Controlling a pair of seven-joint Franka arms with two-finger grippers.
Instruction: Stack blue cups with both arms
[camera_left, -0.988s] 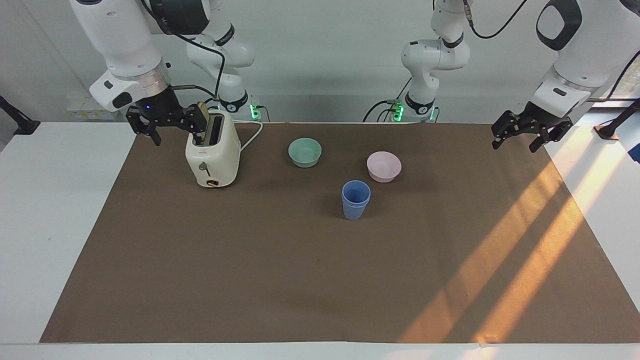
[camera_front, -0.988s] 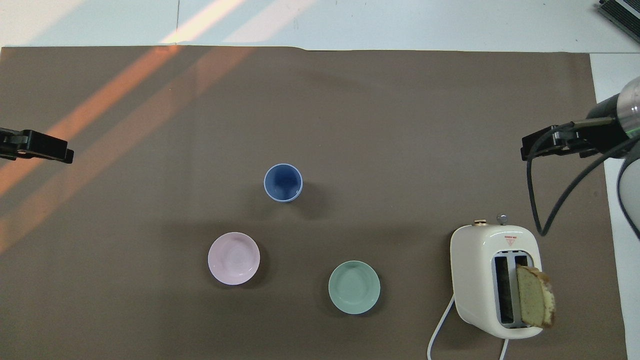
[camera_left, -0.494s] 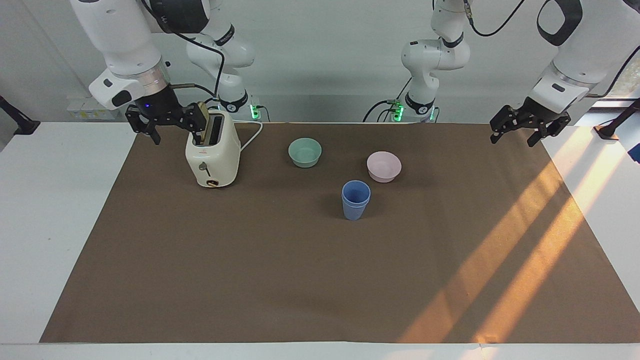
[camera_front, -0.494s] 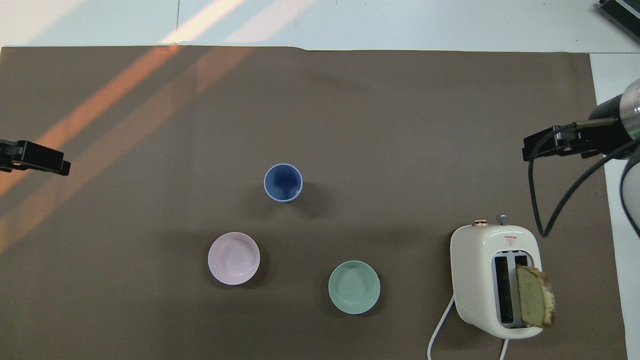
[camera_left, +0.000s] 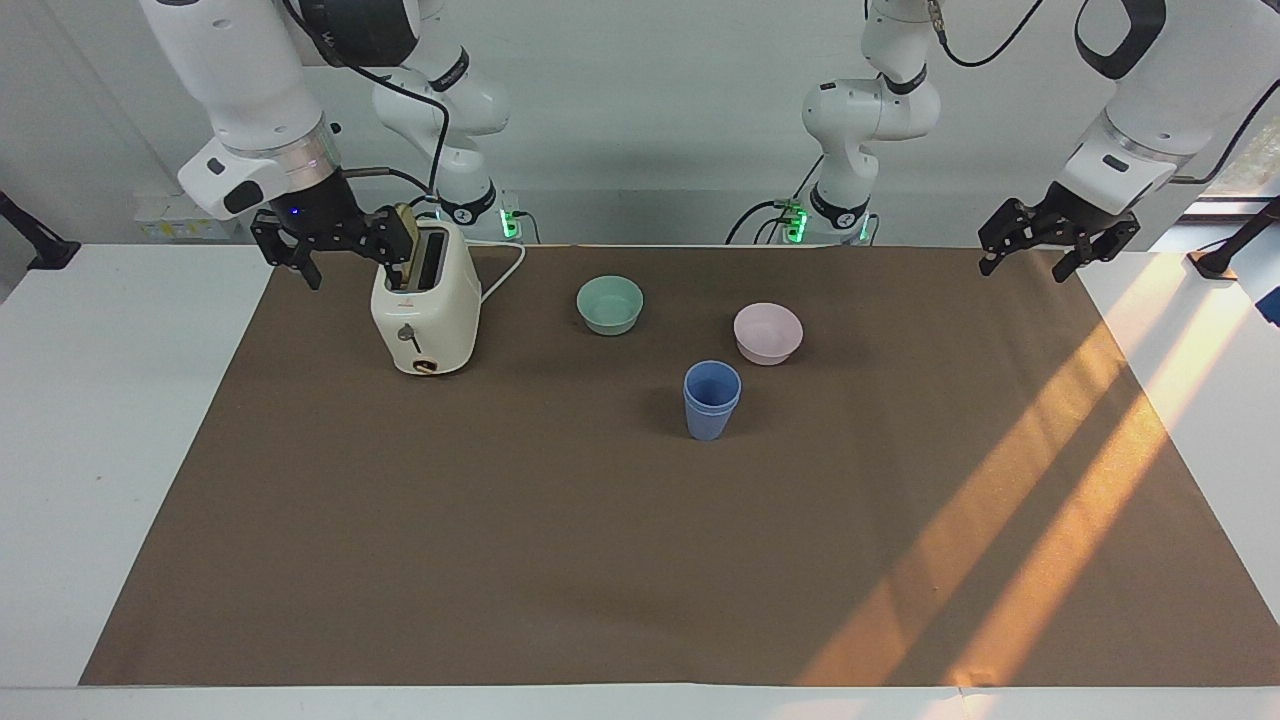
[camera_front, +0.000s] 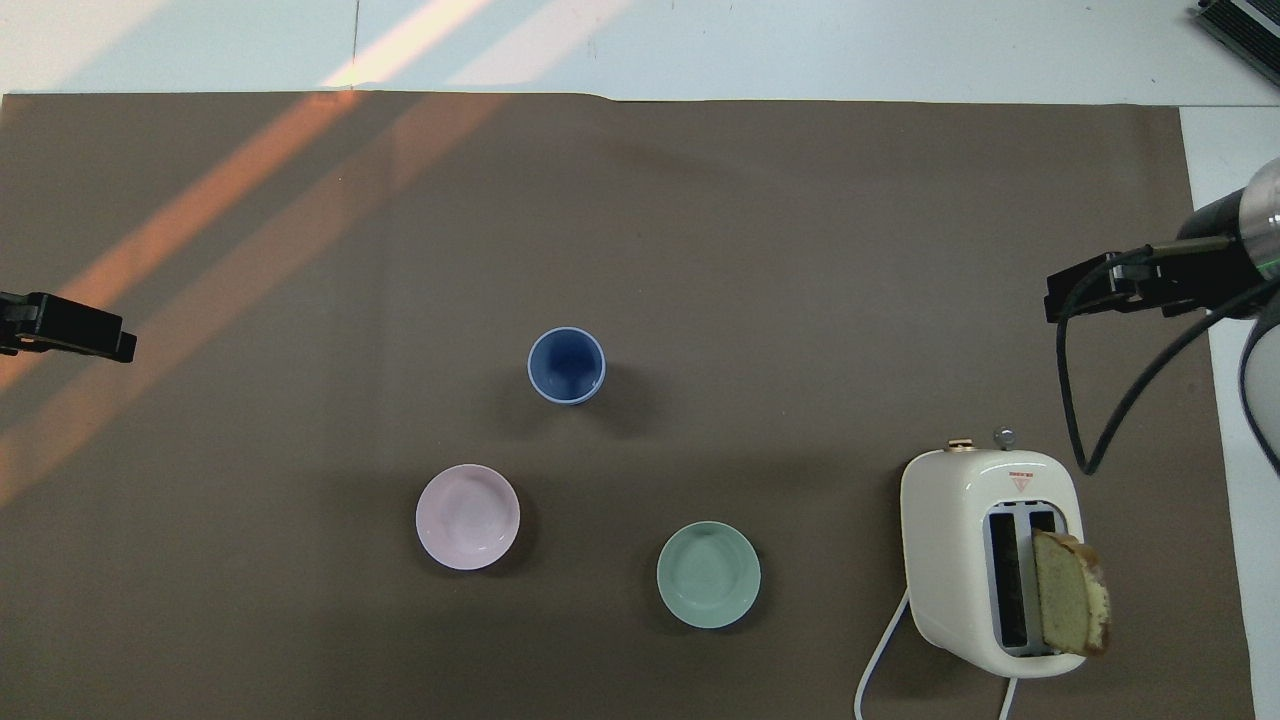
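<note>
A: The left claw (camera_left: 1030, 252) hangs spread and empty over the brown mat's (camera_left: 600, 560) edge at the left arm's end of the worktop (camera_left: 110, 450). The right claw (camera_left: 300, 255) also stands spread and holds nothing; it is up beside the toaster (camera_left: 425, 310), at the right arm's end.

B: And the blue cups (camera_left: 711, 400)?

A: They stand upright near the middle of the mat, one nested inside the other, with two rims visible. They are a little farther from the robots than the pink bowl (camera_left: 768, 332) and the green bowl (camera_left: 610, 304). The stacking seems done, so the good way now is to keep both claws high and well apart from the stack.

B: What about room for moving?

A: The right claw is well clear of the toaster and its bread slice (camera_front: 1070, 605), and it should not swing toward them. The left claw has only bare mat and white worktop under it. The part of the mat farther from the robots carries nothing.
</note>
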